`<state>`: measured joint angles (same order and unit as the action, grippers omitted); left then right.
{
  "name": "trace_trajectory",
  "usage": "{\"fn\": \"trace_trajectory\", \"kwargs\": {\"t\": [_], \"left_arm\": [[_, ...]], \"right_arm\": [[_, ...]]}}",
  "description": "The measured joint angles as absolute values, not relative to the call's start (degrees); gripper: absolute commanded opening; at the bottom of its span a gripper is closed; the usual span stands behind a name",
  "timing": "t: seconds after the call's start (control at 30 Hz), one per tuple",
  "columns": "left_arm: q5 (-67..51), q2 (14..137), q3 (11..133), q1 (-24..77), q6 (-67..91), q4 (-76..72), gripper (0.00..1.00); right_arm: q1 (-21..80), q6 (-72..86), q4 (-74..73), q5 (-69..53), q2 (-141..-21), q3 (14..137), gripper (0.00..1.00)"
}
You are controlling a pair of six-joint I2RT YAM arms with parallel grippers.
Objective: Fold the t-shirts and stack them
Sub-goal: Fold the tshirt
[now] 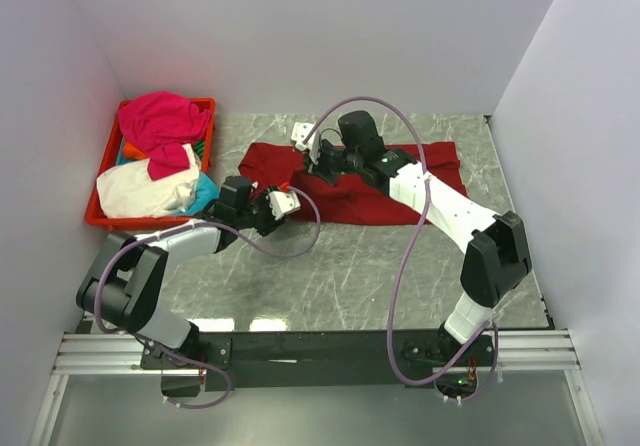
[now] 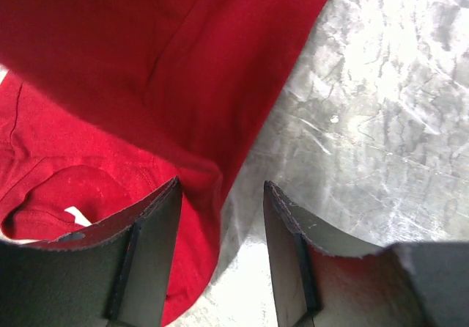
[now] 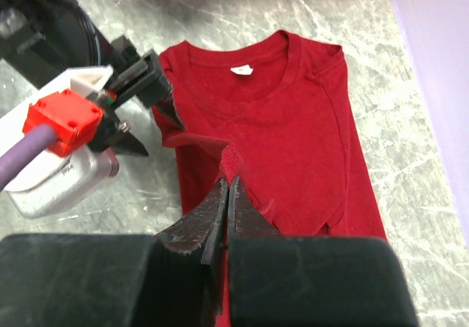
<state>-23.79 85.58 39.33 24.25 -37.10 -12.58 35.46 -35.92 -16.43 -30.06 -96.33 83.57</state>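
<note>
Top external view shows a dark red t-shirt (image 1: 345,203) lying on the grey marbled surface (image 1: 350,276), in the far middle part. The right tool (image 3: 229,184) is held well above this shirt. Its two fingers are pressed together on a part of the red cloth, which is lifted high off the surface between them. The left tool (image 2: 220,188) is at the shirt's left edge, on the side where the neck hole is. Its two fingers are apart. A fold of the shirt's edge lies next to one finger, and bare surface shows in the gap, so it is not squeezing the cloth. From the right wrist view, the neck hole is at the far end of the shirt, with a small white tag (image 3: 239,69) inside it. At the far left, a red crate (image 1: 103,156) holds more shirts in a heap. A magenta t-shirt (image 1: 160,121) is on top and a cream-white t-shirt (image 1: 140,191) is in front, with bits of orange and cyan cloth peeking out.
</note>
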Motion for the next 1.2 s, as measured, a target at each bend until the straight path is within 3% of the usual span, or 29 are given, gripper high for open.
{"fn": "trace_trajectory", "kwargs": {"t": [0.2,0.27,0.3,0.4,0.43,1.2], "left_arm": [[-23.7,85.6,39.3,24.6,-37.5,-12.6,0.45],[-23.2,85.6,39.3,24.7,-37.5,-12.6,0.37],[-22.8,85.6,39.3,24.8,-37.7,-12.6,0.23],[-21.6,85.8,39.3,24.8,-38.2,-12.5,0.02],[-21.3,85.9,39.3,24.8,-38.2,-12.4,0.01],[-19.5,77.1,38.7,24.3,-38.1,-3.9,0.00]], "right_arm": [[35.5,-34.2,-16.8,-30.1,-96.3,84.7,0.00],[35.5,-33.8,-16.8,-30.1,-96.3,84.8,0.00],[35.5,-33.6,-16.8,-30.1,-96.3,84.8,0.00],[35.5,-33.2,-16.8,-30.1,-96.3,84.8,0.00],[35.5,-33.1,-16.8,-30.1,-96.3,84.8,0.00],[35.5,-32.6,-16.6,-24.1,-97.2,85.4,0.00]]}}
